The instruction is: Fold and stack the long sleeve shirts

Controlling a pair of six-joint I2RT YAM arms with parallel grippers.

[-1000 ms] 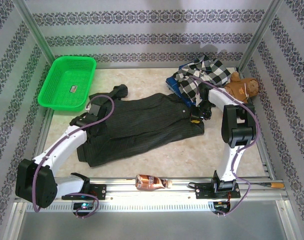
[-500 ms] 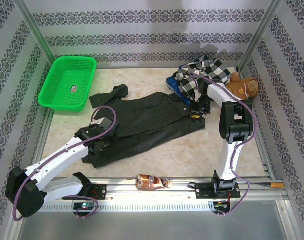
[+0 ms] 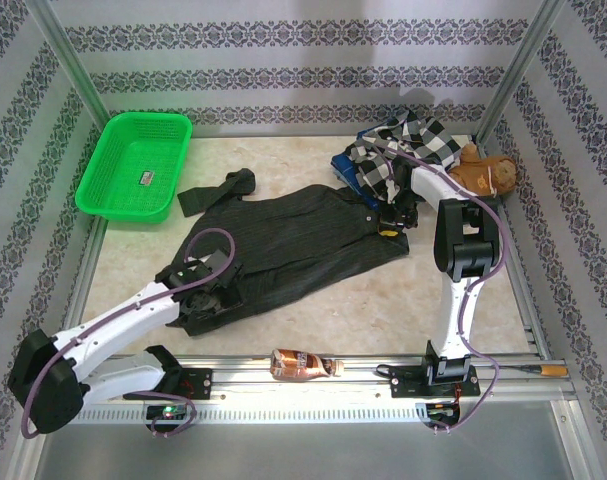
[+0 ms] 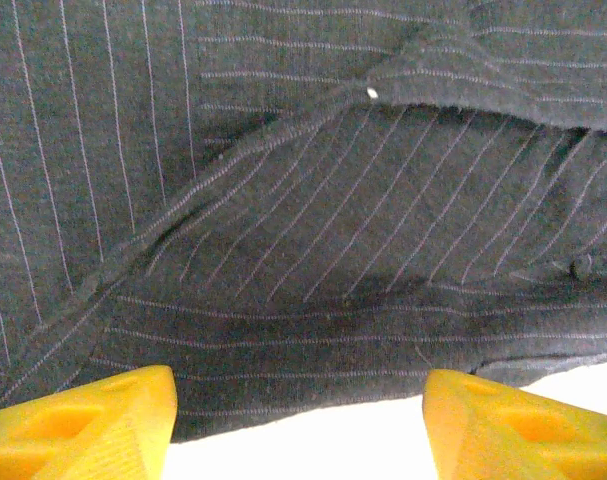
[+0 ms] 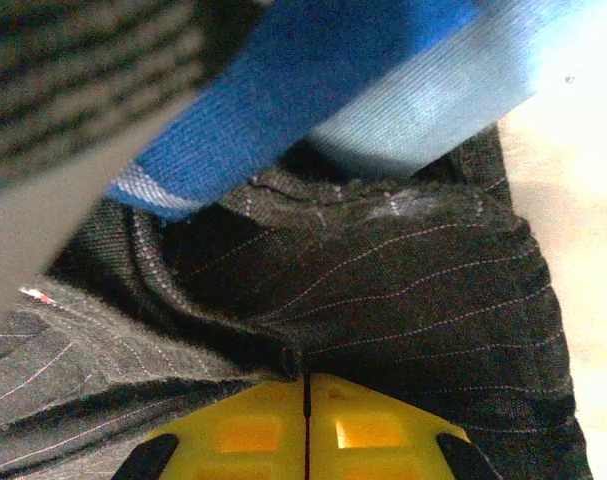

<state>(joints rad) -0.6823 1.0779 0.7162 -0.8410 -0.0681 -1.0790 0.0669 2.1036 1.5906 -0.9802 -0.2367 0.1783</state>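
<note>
right end effector (image 5: 305, 378) pinching charcoal shirt (image 5: 403, 300) up close, green basket (image 3: 118, 150) seen from overhead

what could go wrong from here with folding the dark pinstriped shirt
1. The right claw is shut on a pucker of the dark charcoal pinstriped button-up shirt, close beside the blue fabric garment. A pull might drag that garment along.
2. The left claw is open at the shirt's near hem, holding nothing. If the right claw pulls alone, the shirt may bunch or slide rather than fold.
</note>
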